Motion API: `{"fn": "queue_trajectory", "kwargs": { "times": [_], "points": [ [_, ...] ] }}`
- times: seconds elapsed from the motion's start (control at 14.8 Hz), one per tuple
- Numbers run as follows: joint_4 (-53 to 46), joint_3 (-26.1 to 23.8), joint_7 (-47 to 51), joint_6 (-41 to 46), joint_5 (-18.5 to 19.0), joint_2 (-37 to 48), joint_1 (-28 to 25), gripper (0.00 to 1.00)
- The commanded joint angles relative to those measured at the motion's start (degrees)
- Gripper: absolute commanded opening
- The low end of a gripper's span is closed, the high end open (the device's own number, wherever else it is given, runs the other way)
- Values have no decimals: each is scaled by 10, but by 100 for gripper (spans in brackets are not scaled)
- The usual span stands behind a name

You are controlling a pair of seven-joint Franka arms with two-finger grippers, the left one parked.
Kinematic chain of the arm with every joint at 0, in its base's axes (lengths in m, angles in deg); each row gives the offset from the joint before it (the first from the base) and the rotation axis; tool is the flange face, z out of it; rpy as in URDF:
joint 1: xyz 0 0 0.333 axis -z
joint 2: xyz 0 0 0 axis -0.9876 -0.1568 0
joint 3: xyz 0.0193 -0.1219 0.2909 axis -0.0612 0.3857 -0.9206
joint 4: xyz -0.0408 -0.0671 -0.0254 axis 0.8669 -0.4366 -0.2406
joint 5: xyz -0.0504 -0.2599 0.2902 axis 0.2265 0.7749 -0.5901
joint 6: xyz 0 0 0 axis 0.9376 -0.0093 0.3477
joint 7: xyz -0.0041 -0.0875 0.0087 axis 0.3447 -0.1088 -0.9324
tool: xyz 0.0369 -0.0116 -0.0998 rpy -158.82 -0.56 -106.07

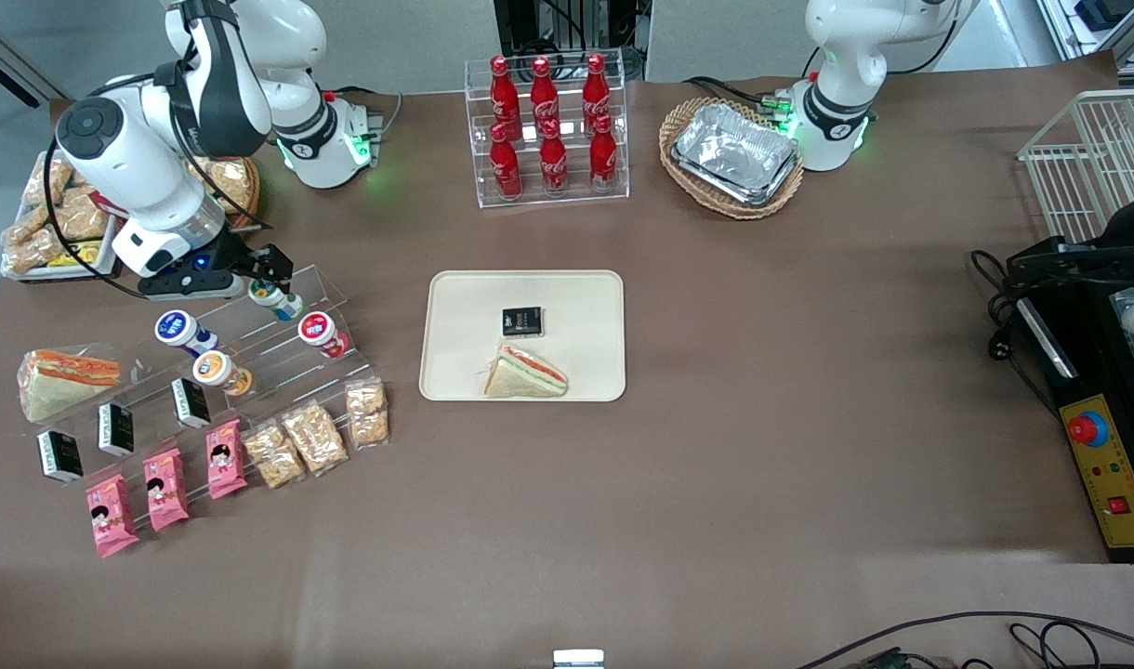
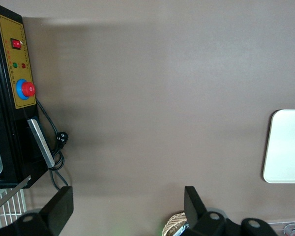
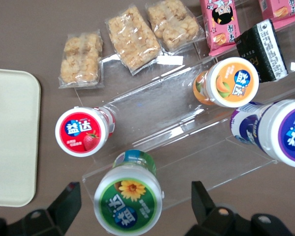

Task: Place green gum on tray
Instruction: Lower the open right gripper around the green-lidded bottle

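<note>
Brown table surface (image 1: 762,446), viewed from front. Nearest the camera: three pink snack packs (image 1: 163,488) in a row, toward the working arm's end. Next up: three clear-wrapped cracker packs (image 1: 314,437), and three small black packets (image 1: 116,429) standing on a higher step of a clear acrylic stepped rack (image 1: 279,358). Wrapped sandwich (image 1: 65,379) beside the rack, at the table edge.

On the rack steps: orange-lidded bottle (image 1: 219,371), red-lidded bottle (image 1: 321,333), blue-lidded bottle (image 1: 180,330). Green gum (image 1: 275,298) on the uppermost step, farther from the camera than the red-lidded bottle, lid tipped toward the camera.

Gripper (image 1: 268,275) positioned at the green gum, fingers (image 3: 64,204) spread wide, one on each side of the bottle, neither pad touching it in the right wrist view. Bottle not lifted; seated on the rack.

Tray (image 1: 455,372) at table centre, well apart from the rack, flat on the surface. On it: small black packet (image 1: 522,321) and a triangular wrapped sandwich (image 1: 526,373), the sandwich nearer the camera.

Farther back: clear stand with six red cola bottles (image 1: 548,130); wicker basket holding foil trays (image 1: 732,156), toward the parked arm's end.
</note>
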Motion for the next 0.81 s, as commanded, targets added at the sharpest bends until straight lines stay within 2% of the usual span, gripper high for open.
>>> {"fn": "queue_trajectory", "kwargs": {
  "times": [0.0,0.2,0.34,0.4,0.54,0.67,0.74],
  "points": [
    [28,-5,8,-18,0,21,-1,100],
    [32,-6,8,-18,0,25,-1,100],
    [32,-6,8,-19,0,25,-1,94],
    [32,-6,9,-19,0,24,-1,87],
    [32,-9,9,-19,0,22,-1,82],
    [32,-9,9,-21,0,19,-1,64],
    [32,-9,10,-20,0,18,-1,60]
  ]
}}
